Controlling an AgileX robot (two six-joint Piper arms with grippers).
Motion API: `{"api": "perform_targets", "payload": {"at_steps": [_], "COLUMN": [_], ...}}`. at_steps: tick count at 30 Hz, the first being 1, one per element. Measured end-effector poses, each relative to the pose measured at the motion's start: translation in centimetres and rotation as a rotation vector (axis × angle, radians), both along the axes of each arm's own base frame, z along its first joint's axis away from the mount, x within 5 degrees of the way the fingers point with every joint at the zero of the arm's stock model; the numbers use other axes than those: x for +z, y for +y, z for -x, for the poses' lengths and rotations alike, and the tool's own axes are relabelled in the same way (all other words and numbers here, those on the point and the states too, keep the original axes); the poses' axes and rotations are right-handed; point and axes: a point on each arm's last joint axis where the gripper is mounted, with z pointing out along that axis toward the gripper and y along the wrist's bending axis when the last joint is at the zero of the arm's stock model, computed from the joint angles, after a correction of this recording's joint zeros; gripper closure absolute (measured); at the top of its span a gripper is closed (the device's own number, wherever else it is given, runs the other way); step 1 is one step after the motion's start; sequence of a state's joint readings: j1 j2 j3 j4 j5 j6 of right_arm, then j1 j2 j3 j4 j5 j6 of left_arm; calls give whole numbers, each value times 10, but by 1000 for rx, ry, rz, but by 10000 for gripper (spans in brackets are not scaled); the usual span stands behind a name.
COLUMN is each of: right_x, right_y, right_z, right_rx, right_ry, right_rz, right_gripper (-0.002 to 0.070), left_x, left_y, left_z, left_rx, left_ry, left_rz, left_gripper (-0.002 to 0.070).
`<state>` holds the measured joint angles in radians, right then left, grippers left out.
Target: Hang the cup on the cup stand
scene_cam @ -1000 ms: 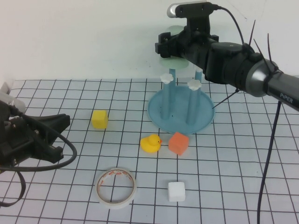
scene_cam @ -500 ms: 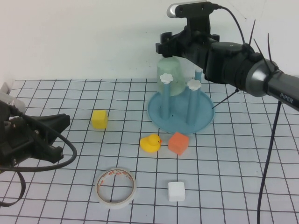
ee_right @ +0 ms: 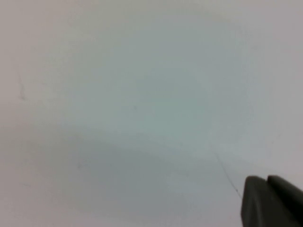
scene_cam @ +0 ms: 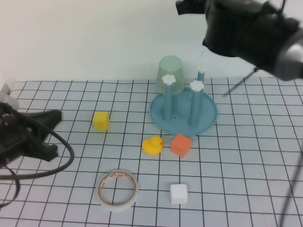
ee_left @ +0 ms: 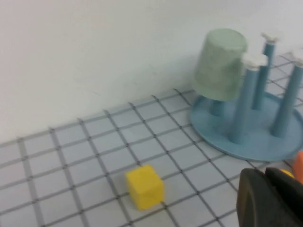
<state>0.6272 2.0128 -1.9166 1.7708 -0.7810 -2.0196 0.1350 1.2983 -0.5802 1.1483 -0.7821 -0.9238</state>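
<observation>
The pale mint-green cup (scene_cam: 170, 71) sits upside down over a back peg of the blue cup stand (scene_cam: 207, 119), free of any gripper. It also shows in the left wrist view (ee_left: 220, 64), tilted slightly on the stand (ee_left: 255, 144). My right gripper (scene_cam: 188, 5) is high above the stand at the top edge, empty; its dark fingers (ee_right: 266, 201) are together against the white wall. My left gripper (scene_cam: 53, 116) is well above the table at its left, shut and empty, its tips (ee_left: 266, 189) pointing toward the stand.
A yellow cube (scene_cam: 101, 120) lies left of the stand. A yellow duck (scene_cam: 152, 144) and an orange cube (scene_cam: 180, 144) lie just in front of it. A tape roll (scene_cam: 117, 190) and a white cube (scene_cam: 178, 194) lie nearer the front.
The cup left my right gripper and dropped onto the back peg. My right arm then rose up and away. My left arm shifted slightly left.
</observation>
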Motion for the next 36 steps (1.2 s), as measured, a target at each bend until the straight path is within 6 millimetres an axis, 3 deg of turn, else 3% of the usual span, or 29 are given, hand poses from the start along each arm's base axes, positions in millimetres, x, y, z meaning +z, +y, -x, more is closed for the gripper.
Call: {"api": "perform_targets", "payload": {"at_steps": [4,9,11,18,20,27,36], "right_x": [18,9,8,8,6,3,6], "right_y": [-8,-17,-22,-43,-50,-80,-114], "right_z": [35,83,112,195,211,266,319], "right_rx": [97,343,497,849,894,1008,1077], "right_ry": [-5,52,72,89,92,44,-44], "right_rz": [-56,-155,-202,-320,-332,-348,-440], "right_gripper": [676,677,678,678,678,678,678], "left_x": [20,36,43,59,59,30,-2], "left_y": [5,5,5,4,2,3,-4], "left_z": [13,34,44,102,123,177,207], "left_rx": [80,105,107,203,220,329,298], "left_ry": [-48,-58,-66,-202,-266,-373,-492], "left_rz": [-56,-129,-151,-186,-199,-149,-166], "left_gripper": [675,675,675,675,675,675,675]}}
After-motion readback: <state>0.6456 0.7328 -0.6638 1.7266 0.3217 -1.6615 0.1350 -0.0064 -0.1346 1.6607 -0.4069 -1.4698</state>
